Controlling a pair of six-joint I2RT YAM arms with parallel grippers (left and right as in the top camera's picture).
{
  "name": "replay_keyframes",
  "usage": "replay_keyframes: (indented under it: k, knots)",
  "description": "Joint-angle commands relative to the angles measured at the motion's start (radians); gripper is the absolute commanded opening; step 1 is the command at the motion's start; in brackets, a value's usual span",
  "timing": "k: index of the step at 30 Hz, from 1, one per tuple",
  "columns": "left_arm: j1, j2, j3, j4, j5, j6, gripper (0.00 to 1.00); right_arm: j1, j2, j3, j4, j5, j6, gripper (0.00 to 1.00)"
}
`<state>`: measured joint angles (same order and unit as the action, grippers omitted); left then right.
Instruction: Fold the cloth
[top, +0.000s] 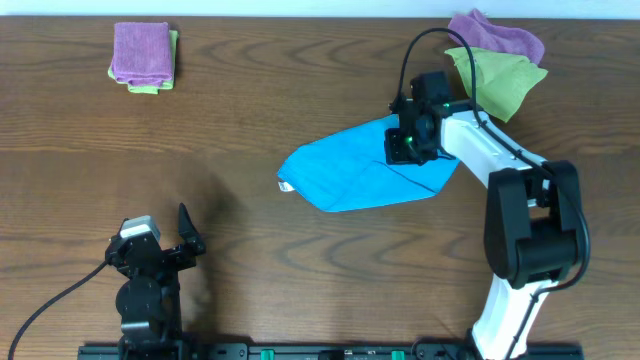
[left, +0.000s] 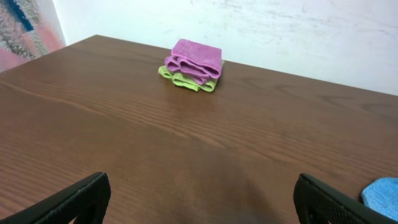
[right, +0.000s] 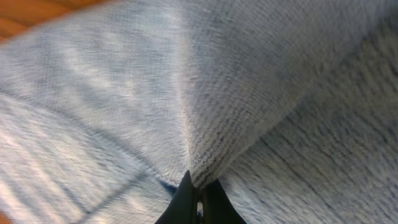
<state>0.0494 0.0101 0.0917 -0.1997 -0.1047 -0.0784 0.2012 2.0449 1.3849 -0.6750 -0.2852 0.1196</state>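
The sky-blue cloth (top: 350, 172) lies on the table's middle right, partly folded over itself, its small white tag (top: 286, 187) at the left tip. My right gripper (top: 405, 143) is over the cloth's upper right part, shut on a pinched ridge of the cloth (right: 205, 112) that fills the right wrist view; its fingertips (right: 199, 186) meet on the fabric. My left gripper (top: 165, 250) is open and empty near the front left edge, far from the cloth. A corner of the cloth (left: 382, 194) shows at the lower right of the left wrist view.
A folded purple cloth on a yellow-green cloth (top: 143, 57) sits at the back left, also in the left wrist view (left: 193, 63). A loose purple cloth (top: 497, 34) and a yellow-green cloth (top: 495, 78) lie at the back right, close behind my right arm.
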Motion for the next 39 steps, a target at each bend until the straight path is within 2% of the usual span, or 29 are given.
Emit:
replay_keyframes:
  k: [1,4,7,8,9,10,11,14,16,19,23,26,30,33,35,39]
  knots:
    - [-0.004,-0.006,-0.029,-0.008,0.001,-0.004,0.95,0.039,0.003,0.122,-0.031,-0.048,0.006,0.01]
    - [-0.004,-0.006,-0.029,-0.008,0.001,-0.004,0.96,0.088,0.002,0.23,-0.04,-0.048,-0.005,0.01]
    - [-0.004,-0.006,-0.029,-0.008,0.001,-0.004,0.96,0.139,0.002,0.258,0.082,-0.037,-0.031,0.01]
    - [-0.004,-0.006,-0.029,-0.008,0.001,-0.004,0.95,0.154,0.005,0.253,0.163,-0.013,-0.029,0.11]
    - [-0.004,-0.006,-0.029,-0.008,0.001,-0.004,0.95,0.168,0.014,0.248,0.254,0.019,-0.014,0.51]
    - [-0.004,-0.006,-0.029,-0.008,0.001,-0.004,0.96,0.187,0.023,0.247,0.364,0.072,0.019,0.84]
    - [-0.004,-0.006,-0.029,-0.008,0.001,-0.004,0.95,0.198,0.029,0.247,0.422,0.105,0.039,0.99]
    - [-0.004,-0.006,-0.029,-0.008,0.001,-0.004,0.96,0.211,0.03,0.247,0.454,0.166,0.041,0.99]
    - [-0.004,-0.006,-0.029,-0.008,0.001,-0.004,0.95,0.206,0.03,0.247,0.381,0.166,0.04,0.99]
    - [-0.004,-0.006,-0.029,-0.008,0.001,-0.004,0.96,0.192,0.03,0.248,0.182,0.165,-0.006,0.99]
    - [-0.004,-0.006,-0.029,-0.008,0.001,-0.004,0.96,0.191,0.029,0.248,-0.037,0.194,-0.115,0.89]
    - [-0.004,-0.006,-0.029,-0.008,0.001,-0.004,0.96,0.193,0.029,0.248,-0.161,0.298,-0.114,0.83]
    - [-0.004,-0.006,-0.029,-0.008,0.001,-0.004,0.95,0.199,0.029,0.248,-0.314,0.33,-0.118,0.72]
    - [-0.004,-0.006,-0.029,-0.008,0.001,-0.004,0.95,0.21,0.029,0.248,-0.36,0.375,-0.137,0.66]
    - [-0.004,-0.006,-0.029,-0.008,0.001,-0.004,0.95,0.22,0.029,0.247,-0.375,0.375,-0.153,0.58]
    - [-0.004,-0.006,-0.029,-0.008,0.001,-0.004,0.95,0.264,-0.033,0.247,-0.42,0.397,-0.159,0.56]
